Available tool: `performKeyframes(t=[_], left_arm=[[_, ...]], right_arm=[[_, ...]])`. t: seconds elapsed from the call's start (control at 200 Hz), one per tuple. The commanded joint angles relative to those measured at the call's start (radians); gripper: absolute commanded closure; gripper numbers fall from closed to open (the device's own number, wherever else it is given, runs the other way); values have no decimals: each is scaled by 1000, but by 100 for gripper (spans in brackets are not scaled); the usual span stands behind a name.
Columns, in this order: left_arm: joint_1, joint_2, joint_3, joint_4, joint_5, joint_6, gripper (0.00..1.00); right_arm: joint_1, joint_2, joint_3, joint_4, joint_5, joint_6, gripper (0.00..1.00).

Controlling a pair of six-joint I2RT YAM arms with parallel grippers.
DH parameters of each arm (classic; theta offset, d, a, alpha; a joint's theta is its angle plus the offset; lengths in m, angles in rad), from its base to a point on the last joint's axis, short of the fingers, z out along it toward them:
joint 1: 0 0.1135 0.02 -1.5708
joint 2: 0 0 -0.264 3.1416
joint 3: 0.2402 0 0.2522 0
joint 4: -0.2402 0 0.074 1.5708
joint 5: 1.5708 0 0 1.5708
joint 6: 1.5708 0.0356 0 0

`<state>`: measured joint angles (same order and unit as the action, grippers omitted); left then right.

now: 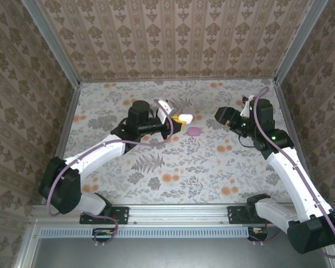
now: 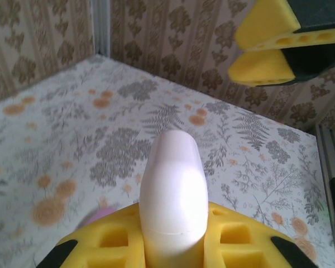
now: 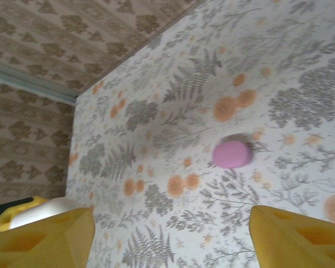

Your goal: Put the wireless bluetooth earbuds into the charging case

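The left hand [image 1: 177, 120] is closed on the charging case [image 1: 183, 118], a smooth white rounded body clamped between its yellow foam pads [image 2: 237, 241]. In the left wrist view the charging case [image 2: 173, 184] stands up out of the left hand [image 2: 173, 248], rounded end pointing away from the camera, with a pad pressed against each flat side. The case does not touch the bench [image 1: 173, 167]. From above, the case sits a little toward 12 o'clock from the middle of the bench.

The right hand [image 1: 219, 115] is at about 3 o'clock from the case, apart from it, with its tips turned toward it. In the right wrist view the right hand [image 3: 170, 237] has its two yellow fingers [image 3: 39, 237] standing wide apart. Only the flowered bench [image 3: 173, 111] shows between them, so it holds and touches nothing. The left wrist view catches the right hand [image 2: 265, 50] as two yellow wedges at 1 o'clock, above the bench.

A pink piece [image 1: 195, 132], small and rounded, lies on the bench at about 4 o'clock from the case and near it, between the two hands. From the right wrist the pink piece [image 3: 231, 154] sits at 1 o'clock of the open fingers. The case [image 3: 47, 207] shows at their 9 o'clock.
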<state>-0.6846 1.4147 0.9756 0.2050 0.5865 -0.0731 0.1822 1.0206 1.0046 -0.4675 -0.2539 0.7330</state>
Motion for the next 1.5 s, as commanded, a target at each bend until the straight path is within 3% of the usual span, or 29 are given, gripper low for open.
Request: performKeyframes(t=[0.0, 0.195, 0.545, 0.9, 1.495], left_arm=[[11, 14, 40, -91, -22, -114, 87], [11, 68, -7, -113, -22, -268, 87], [7, 318, 73, -228, 106, -438, 87], [7, 480, 161, -312, 83, -480, 86], [10, 536, 158, -350, 62, -489, 79]], right_arm=[[-12, -3, -31, 38, 61, 29, 27], [-21, 43, -25, 24, 17, 22, 27], [-29, 58, -55, 47, -9, 35, 27], [-29, 48, -82, 44, -20, 62, 27], [-29, 54, -104, 61, -22, 99, 26]])
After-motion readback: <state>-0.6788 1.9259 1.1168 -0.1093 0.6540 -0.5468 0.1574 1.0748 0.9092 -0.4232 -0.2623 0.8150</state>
